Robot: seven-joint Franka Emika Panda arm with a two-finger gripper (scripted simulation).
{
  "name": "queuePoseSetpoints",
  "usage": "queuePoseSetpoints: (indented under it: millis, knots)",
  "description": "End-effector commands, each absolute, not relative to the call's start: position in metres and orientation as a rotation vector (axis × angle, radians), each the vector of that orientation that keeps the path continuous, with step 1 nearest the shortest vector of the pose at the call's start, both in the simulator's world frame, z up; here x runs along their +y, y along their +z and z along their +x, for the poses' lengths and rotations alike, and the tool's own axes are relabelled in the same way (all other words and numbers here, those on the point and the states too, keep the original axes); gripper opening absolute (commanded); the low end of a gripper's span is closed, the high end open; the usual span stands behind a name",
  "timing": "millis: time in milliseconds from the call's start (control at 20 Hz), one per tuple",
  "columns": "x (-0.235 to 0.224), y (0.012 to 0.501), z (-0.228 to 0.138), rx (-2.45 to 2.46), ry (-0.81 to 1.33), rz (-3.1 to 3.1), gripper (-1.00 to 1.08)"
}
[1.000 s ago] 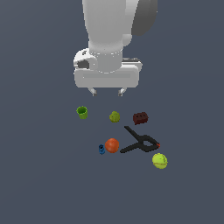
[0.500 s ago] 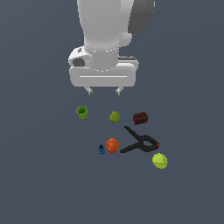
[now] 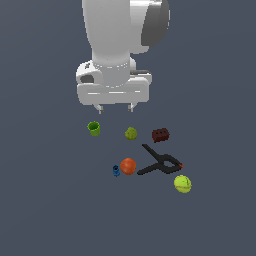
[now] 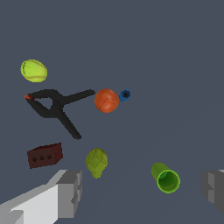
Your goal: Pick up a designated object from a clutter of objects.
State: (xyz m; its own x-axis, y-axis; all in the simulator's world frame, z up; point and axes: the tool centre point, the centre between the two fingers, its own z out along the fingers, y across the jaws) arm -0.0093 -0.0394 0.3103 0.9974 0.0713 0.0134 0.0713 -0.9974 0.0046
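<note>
Glossy white arm, dark grey joint panel, white claw (image 3: 115, 107), 2 grey fingertips (image 4: 71, 192)

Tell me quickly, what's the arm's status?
Gripper open, empty, above the clutter. Small bright green plastic cup upright, untouched. Olive-green lumpy fruit beside it, apart; nothing blocking.

In the exterior view the arm's upper part runs off the top edge, and the claw (image 3: 116, 107) shows only two short finger tips below its body. In the wrist view both fingers (image 4: 65, 192) are cut by the edges. Beyond the claw, the blue piece (image 3: 116, 171) is too small to identify.
</note>
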Motion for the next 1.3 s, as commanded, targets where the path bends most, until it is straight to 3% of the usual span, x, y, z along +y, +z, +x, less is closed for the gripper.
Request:
queuePoseSetpoints:
  millis: [0, 1250]
  knots:
    - [-0.044, 0.303, -0.01, 0.157, 0.02, 3.136, 1.0]
    - [-0.114, 0.199, -0.048, 0.825, 0.024, 3.048, 1.0]
